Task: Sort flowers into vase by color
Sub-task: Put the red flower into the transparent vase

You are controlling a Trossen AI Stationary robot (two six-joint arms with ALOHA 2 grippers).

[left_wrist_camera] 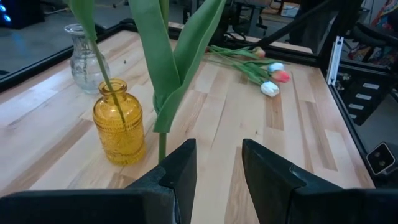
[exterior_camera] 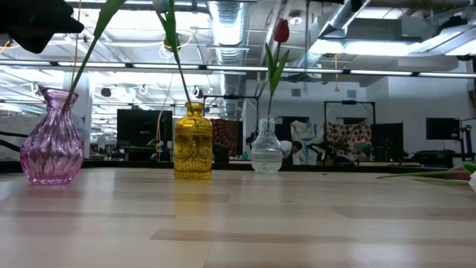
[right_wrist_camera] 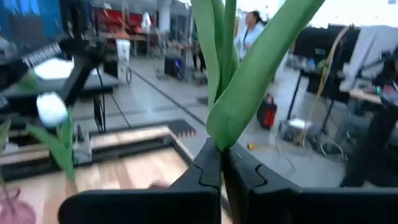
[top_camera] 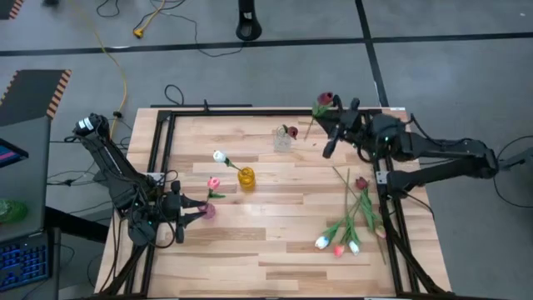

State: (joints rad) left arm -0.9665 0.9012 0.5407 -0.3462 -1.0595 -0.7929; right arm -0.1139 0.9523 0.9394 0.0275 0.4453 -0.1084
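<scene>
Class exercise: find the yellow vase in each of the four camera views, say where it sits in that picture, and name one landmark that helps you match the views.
High view: yellow vase left of the table's centre, white tulip in it.
Low view: yellow vase left of centre, between the purple vase and the clear vase.
Left wrist view: yellow vase at left.
Right wrist view: not in it.
Shared landmark: the clear vase.

No text, label, brand or number can be read in any view but the right wrist view
</scene>
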